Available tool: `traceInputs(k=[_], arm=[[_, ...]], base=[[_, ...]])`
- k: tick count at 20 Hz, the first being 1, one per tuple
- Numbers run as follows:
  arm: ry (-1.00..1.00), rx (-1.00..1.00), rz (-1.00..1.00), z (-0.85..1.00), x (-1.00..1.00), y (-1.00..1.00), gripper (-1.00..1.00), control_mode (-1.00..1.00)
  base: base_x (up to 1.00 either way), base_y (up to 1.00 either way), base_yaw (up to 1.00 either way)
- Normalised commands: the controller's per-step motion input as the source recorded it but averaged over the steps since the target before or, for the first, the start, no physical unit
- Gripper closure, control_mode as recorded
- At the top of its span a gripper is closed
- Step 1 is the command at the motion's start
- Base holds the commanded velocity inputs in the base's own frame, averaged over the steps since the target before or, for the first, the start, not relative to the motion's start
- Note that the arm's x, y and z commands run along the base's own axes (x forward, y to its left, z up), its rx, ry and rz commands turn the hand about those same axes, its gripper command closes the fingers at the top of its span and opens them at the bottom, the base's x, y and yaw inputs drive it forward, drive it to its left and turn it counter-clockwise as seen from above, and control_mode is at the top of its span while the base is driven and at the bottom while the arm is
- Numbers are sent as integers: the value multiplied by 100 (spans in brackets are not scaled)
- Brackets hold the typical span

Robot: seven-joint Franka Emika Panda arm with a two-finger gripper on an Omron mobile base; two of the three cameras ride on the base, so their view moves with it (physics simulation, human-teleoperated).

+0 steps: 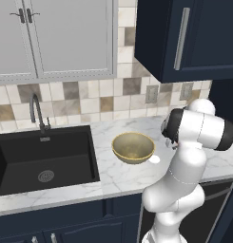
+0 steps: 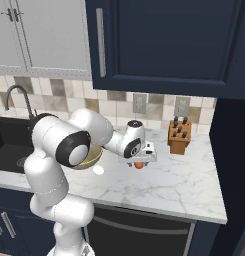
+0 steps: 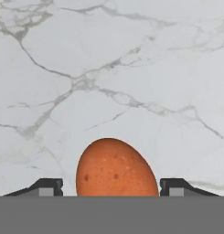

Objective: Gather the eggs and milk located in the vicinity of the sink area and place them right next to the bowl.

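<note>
Looking down the hand view, the gripper (image 3: 111, 188) has its two finger tips spread either side of an orange-brown speckled oval (image 3: 115, 168) lying on the marble counter (image 3: 131, 68). There's a visible gap on one side and barely any on the other, so I'd call the jaws apart and not pinching it yet, though the bottom of that view cuts off the contact points and I can't be totally sure

From the right base view the hand is low over the counter, between the bowl (image 1: 132, 147) and the knife block (image 2: 179, 135), well away from the sink (image 1: 42, 161). The white egg (image 1: 154, 159) is already sitting just beside the bowl's rim on the arm's side

Honestly the oval looks more like a potato or a brown egg than the white egg, so my guess is this grab is a second "egg" item

Tips for doing this bit well, imo:
- centre first, since the oval sits a little off towards one finger and a lopsided squeeze will roll it
- close slowly across the narrow waist, it's round and slippery
- lift straight up before swinging
- set it down short of the white egg so nothing gets knocked away from the bowl
</note>
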Motion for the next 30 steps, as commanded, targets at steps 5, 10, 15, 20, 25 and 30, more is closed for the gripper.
traceInputs(k=[5,10,15,20,25,30], arm=[[0,0,0,0,0,0,100,-100],[0,1,0,-2,0,0,100,-100],[-3,6,25,12,-3,17,100,-100],[-9,4,30,13,-11,23,100,-100],[0,1,36,0,-9,51,100,-100],[-1,2,35,0,0,51,100,-100]], base=[[0,0,0],[0,0,0],[0,0,0],[0,0,0],[0,0,0],[0,0,0]])
